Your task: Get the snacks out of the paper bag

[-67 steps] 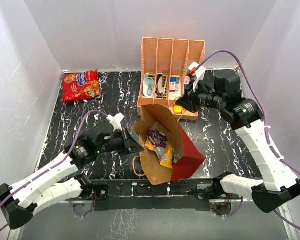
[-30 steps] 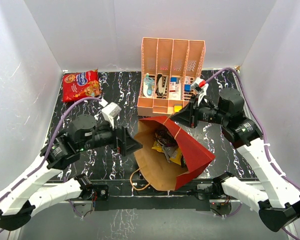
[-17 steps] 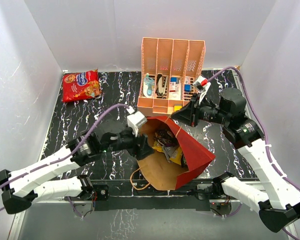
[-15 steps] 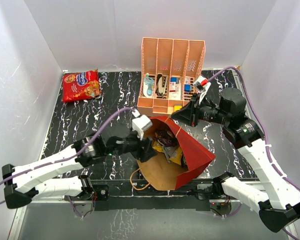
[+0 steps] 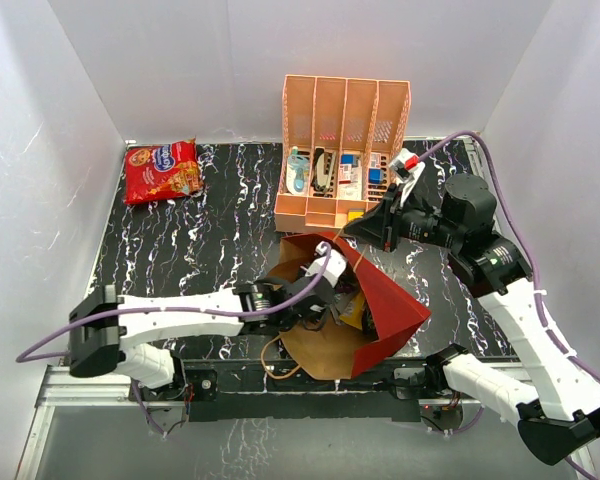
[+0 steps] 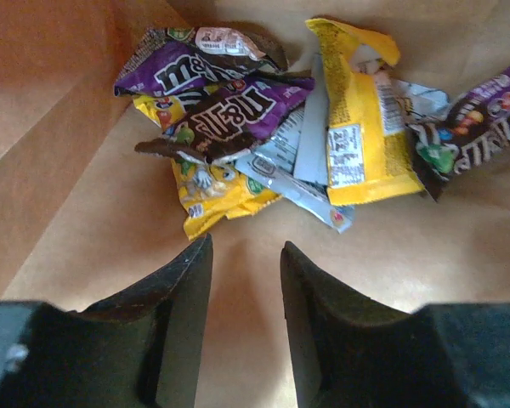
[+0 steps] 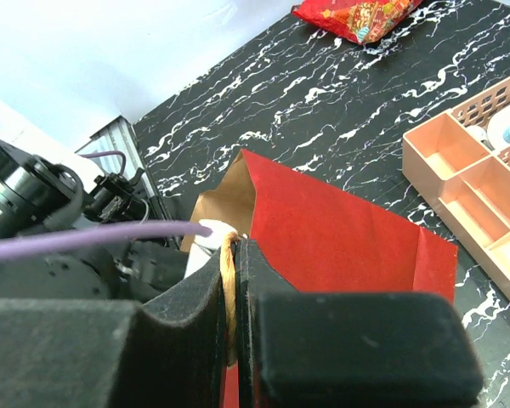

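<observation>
Left tool [image 6: 246,246] in paper bag [image 5: 385,300] (jaws apart), right tool [image 7: 236,246] pinching handle [image 7: 230,289]

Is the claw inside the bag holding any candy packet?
No, the left gripper has nothing between its fingers; the candy packets lie just beyond them.

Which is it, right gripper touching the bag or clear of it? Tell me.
Touching. The right wrist view shows the right gripper shut on the twine handle of the bag, with the twine pinched between the fingers and no gap.
</observation>
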